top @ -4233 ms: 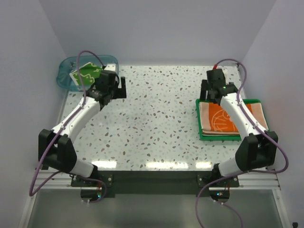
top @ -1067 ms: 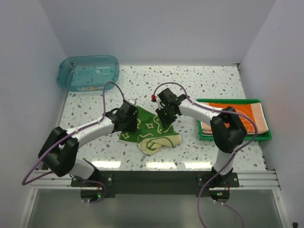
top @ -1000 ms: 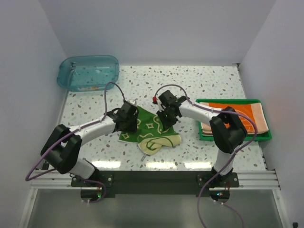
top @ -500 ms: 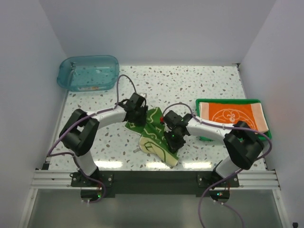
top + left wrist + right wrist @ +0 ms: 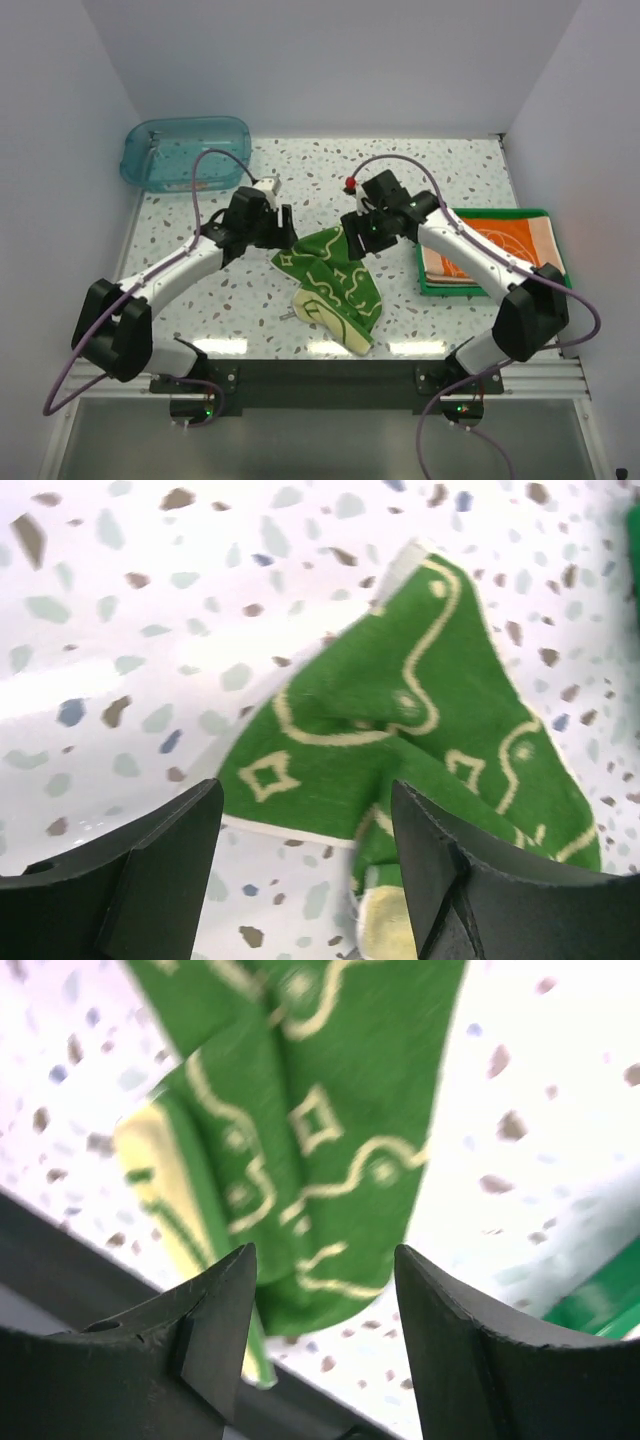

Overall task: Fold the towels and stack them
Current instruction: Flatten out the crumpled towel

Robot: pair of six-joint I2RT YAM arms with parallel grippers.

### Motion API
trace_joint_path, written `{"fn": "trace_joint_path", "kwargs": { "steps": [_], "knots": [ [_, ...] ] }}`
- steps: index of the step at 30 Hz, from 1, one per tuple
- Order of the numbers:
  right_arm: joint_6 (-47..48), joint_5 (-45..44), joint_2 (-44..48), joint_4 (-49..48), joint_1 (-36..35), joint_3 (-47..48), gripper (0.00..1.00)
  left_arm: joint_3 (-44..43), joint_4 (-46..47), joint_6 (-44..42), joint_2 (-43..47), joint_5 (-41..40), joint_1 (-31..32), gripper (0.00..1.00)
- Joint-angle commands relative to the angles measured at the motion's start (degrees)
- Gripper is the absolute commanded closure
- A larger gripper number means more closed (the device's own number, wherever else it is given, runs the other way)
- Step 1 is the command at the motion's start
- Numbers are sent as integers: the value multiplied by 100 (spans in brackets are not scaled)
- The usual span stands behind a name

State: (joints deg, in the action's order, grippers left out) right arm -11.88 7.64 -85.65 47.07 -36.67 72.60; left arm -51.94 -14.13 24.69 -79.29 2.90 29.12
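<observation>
Green towel [image 5: 335, 285] lies rumpled mid-bench by the front edge; left gripper [image 5: 274, 224] and right gripper [image 5: 362, 230] hover spread-jawed over its far corners; orange towel [image 5: 525, 233] fills the right-edge tray [image 5: 455, 291].

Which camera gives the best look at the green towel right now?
The top external view: it shows nearly the whole green towel, rumpled, with its yellow reverse turned up. Each wrist view crops it to one part; the right wrist's is blurred.
</observation>
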Motion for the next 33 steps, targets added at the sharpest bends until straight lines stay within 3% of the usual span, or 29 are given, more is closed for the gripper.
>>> {"fn": "trace_joint_path", "kwargs": {
  "steps": [1,9,23,33],
  "knots": [
    [791,53,-566,-426,405,446,39,281,-2,115,-157,-18,-372,27],
    [845,642,-1980,-927,1003,1318,36,492,95,448,-587,88,-724,29],
    [626,747,-3072,-1481,1117,1696,38,492,314,546,-1370,194,-777,35],
    [538,1292,-3581,-1674,1126,1811,39,413,315,484,-1669,290,-759,50]
  ]
}}
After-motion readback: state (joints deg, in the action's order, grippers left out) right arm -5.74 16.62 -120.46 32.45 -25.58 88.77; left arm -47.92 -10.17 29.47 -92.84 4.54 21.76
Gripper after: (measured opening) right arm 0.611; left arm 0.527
